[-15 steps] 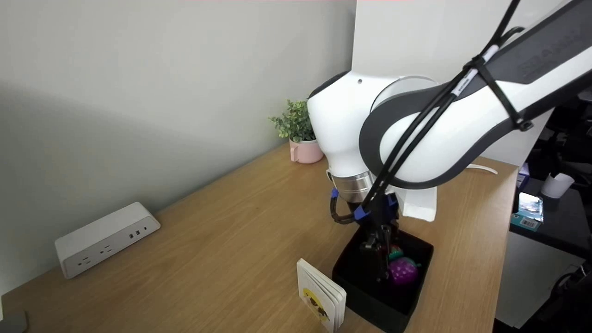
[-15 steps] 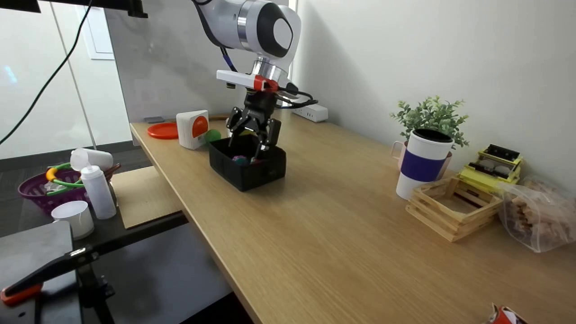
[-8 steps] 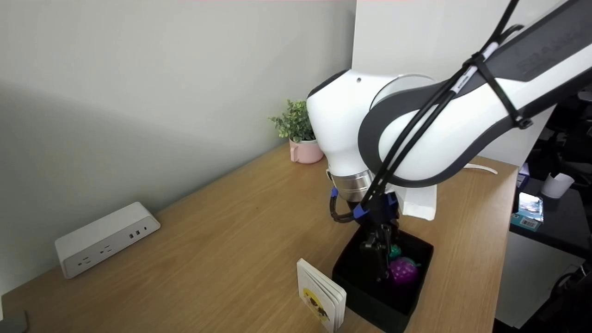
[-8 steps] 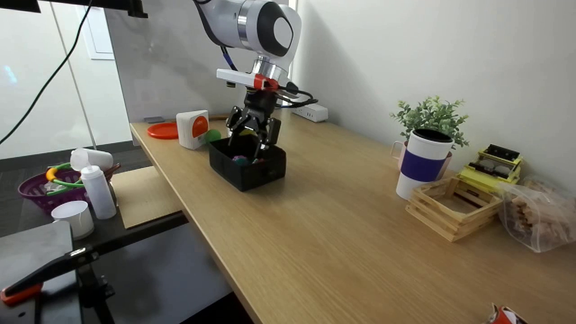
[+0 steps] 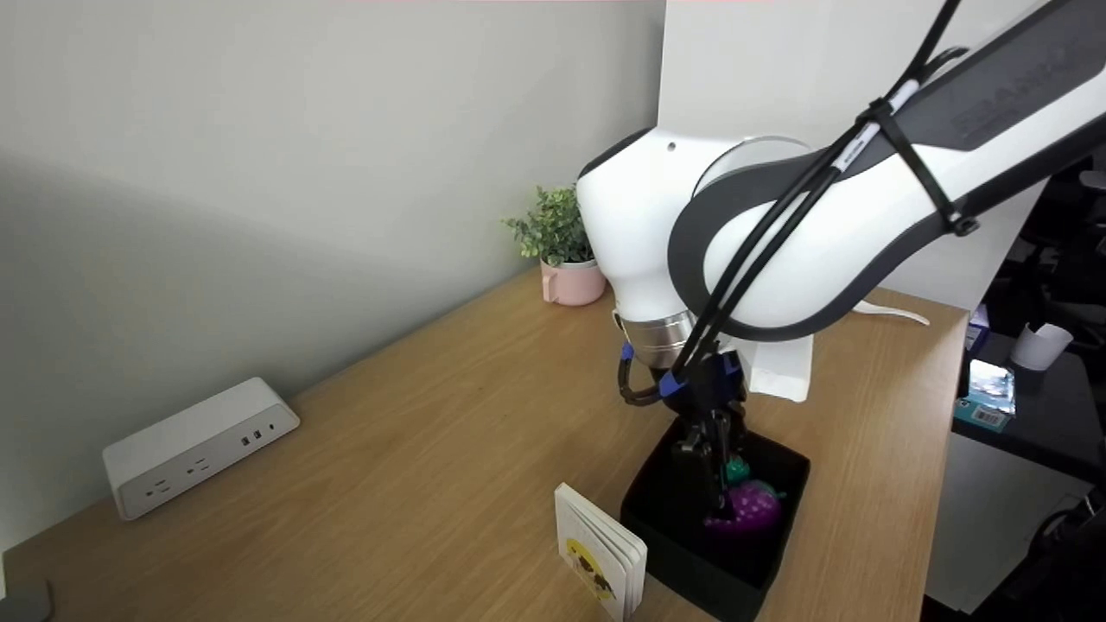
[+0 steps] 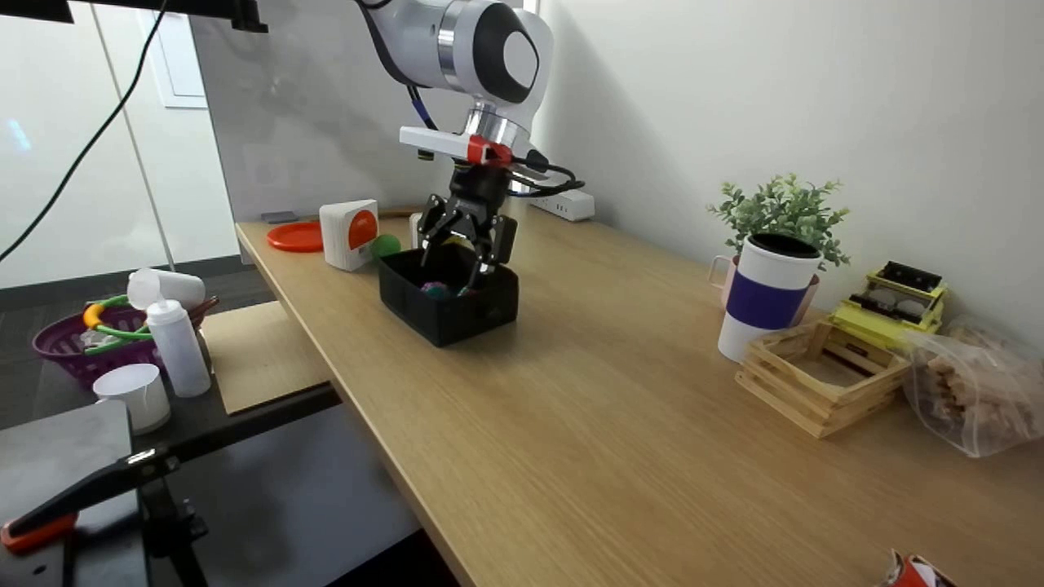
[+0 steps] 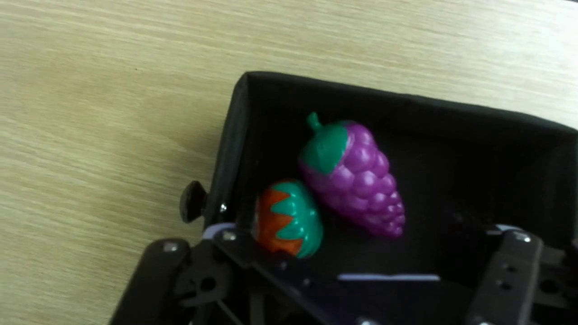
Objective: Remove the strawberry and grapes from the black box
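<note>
The black box [image 7: 406, 101] stands on the wooden table in both exterior views. Inside, the purple grapes [image 7: 361, 180] lie slantwise with their green cap towards one corner. Beside them the orange-red strawberry [image 7: 273, 221] rests on its side near one wall, its green leaves facing the grapes. My gripper [image 6: 447, 275] points down into the box, open, fingers spread wide and nothing between them held. In the wrist view one finger [image 7: 244, 250] partly covers the strawberry; whether it touches cannot be told. In an exterior view the fingers partly hide both the grapes [image 5: 753, 508] and the strawberry [image 5: 737, 470].
A small board book [image 5: 600, 553] stands upright close to the box. Near its other side are a white block [image 6: 349, 236], a green ball [image 6: 385, 246] and a red plate [image 6: 295, 236]. A wooden crate [image 6: 824, 375] and a tumbler [image 6: 767, 297] stand further along the wall.
The gripper has shifted a little sideways, so more of the grapes shows below the fingers. It has stayed open, and both fruits appear to lie where they were.
</note>
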`<state>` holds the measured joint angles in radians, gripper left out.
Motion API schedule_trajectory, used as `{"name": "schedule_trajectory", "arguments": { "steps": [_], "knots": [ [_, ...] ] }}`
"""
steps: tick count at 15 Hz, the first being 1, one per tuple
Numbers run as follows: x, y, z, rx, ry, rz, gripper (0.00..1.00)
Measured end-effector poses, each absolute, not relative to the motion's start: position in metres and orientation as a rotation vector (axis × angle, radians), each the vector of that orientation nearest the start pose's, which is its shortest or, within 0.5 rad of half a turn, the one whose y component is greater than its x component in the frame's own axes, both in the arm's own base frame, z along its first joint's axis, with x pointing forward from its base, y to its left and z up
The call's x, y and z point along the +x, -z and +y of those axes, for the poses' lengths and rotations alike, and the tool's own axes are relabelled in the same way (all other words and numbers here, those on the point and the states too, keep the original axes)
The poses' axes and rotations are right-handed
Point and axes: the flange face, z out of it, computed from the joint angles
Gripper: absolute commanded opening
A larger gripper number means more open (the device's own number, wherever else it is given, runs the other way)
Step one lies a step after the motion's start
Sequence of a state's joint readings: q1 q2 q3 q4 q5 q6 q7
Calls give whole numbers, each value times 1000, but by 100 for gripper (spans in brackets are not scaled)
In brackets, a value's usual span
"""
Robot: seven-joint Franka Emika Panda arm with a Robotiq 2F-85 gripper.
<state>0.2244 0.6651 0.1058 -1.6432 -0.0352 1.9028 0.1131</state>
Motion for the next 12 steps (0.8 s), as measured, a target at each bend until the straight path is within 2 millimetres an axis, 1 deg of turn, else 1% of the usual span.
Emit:
{"name": "schedule_trajectory", "arguments": {
  "steps": [7, 12],
  "knots": [
    [611, -199, 187, -3106, -640, -329, 100],
    [617, -188, 180, -3038, -654, -316, 100]
  ]
}}
